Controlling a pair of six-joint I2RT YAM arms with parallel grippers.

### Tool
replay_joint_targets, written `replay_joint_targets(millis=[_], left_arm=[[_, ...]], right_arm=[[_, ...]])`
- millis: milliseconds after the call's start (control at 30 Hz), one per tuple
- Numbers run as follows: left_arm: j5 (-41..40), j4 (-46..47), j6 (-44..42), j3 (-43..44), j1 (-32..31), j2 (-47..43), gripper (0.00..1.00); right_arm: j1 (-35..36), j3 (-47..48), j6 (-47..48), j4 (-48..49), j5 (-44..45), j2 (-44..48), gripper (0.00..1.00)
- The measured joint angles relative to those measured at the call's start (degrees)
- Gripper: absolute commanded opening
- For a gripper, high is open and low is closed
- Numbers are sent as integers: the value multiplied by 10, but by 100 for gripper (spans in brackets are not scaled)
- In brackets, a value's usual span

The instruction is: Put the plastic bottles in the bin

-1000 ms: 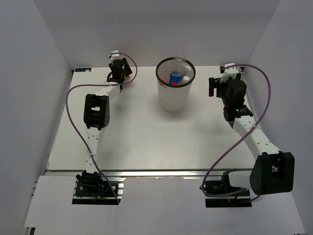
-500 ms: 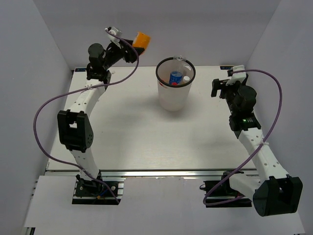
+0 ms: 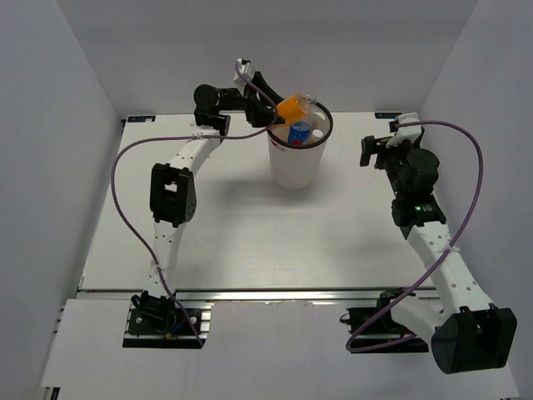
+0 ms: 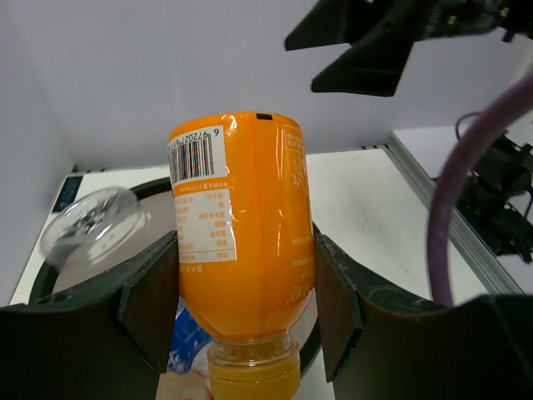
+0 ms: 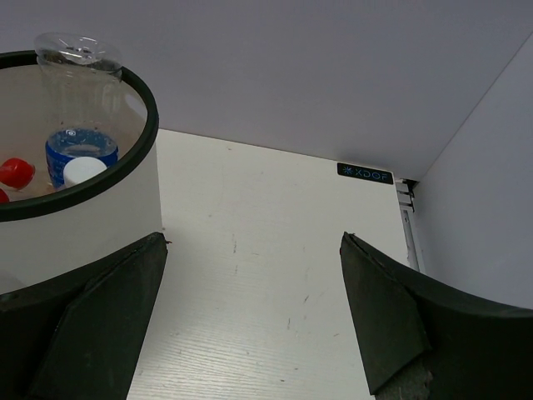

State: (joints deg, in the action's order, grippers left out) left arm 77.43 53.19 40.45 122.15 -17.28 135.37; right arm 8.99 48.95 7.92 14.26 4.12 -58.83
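My left gripper is shut on a stubby orange bottle and holds it over the left part of the bin's black rim. In the left wrist view the orange bottle sits between the two fingers, cap pointing down into the bin. The white bin stands at the back middle of the table. Inside it are a blue-label bottle and red caps. My right gripper is open and empty, to the right of the bin.
The white table has walls at the back and both sides. A purple cable runs through the right side of the left wrist view. The right arm's link stretches along the table's right side.
My left gripper has carried the orange bottle from the table's back left corner up and to the right, over the bin's rim. The right arm has drawn back slightly.
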Motion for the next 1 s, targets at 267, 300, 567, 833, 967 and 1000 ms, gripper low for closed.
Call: replay_joint_targets(millis=[267, 300, 567, 833, 967, 1000], left_arm=[[57, 120, 147, 85, -19, 68, 50], [58, 118, 144, 80, -20, 65, 57], [47, 58, 92, 77, -20, 62, 64], [11, -97, -49, 85, -19, 62, 70], [2, -144, -96, 75, -20, 56, 76], [-1, -156, -107, 69, -20, 53, 78]], right_arm=[[0, 0, 0, 0, 0, 1, 89], [0, 0, 0, 0, 0, 1, 89], [0, 0, 0, 0, 4, 1, 89], [0, -1, 1, 0, 9, 3, 89], [0, -1, 2, 0, 13, 3, 89], [0, -1, 2, 0, 13, 3, 89]])
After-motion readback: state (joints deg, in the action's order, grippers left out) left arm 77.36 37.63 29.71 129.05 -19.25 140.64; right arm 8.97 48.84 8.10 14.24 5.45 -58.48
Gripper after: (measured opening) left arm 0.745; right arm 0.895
